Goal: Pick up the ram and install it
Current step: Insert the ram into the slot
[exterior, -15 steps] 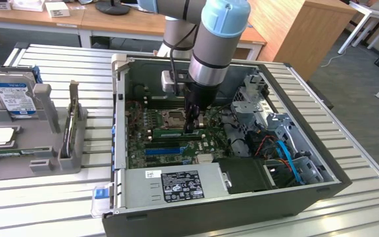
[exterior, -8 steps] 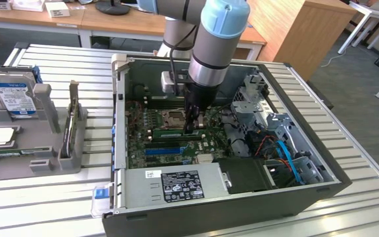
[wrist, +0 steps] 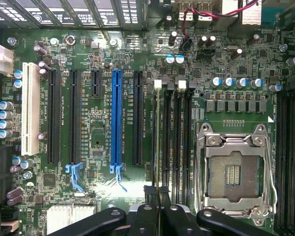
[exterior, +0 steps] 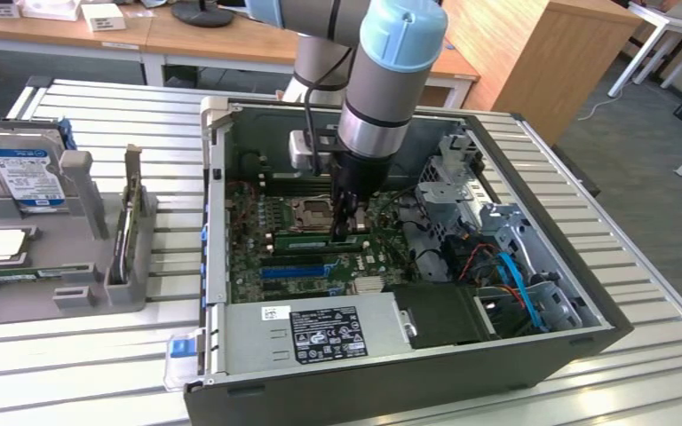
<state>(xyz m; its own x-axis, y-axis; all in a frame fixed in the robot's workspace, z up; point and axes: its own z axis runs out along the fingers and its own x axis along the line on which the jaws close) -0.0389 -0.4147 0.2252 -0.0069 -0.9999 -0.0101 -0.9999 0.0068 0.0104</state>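
your gripper [exterior: 344,229] is down inside the open computer case [exterior: 436,377], fingers pinched almost together on the ram [exterior: 303,240]. the stick lies along a memory slot on the near side of the cpu socket [exterior: 313,211]. i'd call it light, stiff and thin, fragile at the chips and contacts, so grip it by the long edges. the motherboard [exterior: 273,266] underneath is crowded. the case sits on a slatted metal table [exterior: 649,266], with wooden desks [exterior: 199,40] at the far side.

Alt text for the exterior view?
A robot arm reaches into an open computer case, its claw shut on the ram, a green stick on the motherboard beside the processor socket. A hard drive stands at the exterior view's left.
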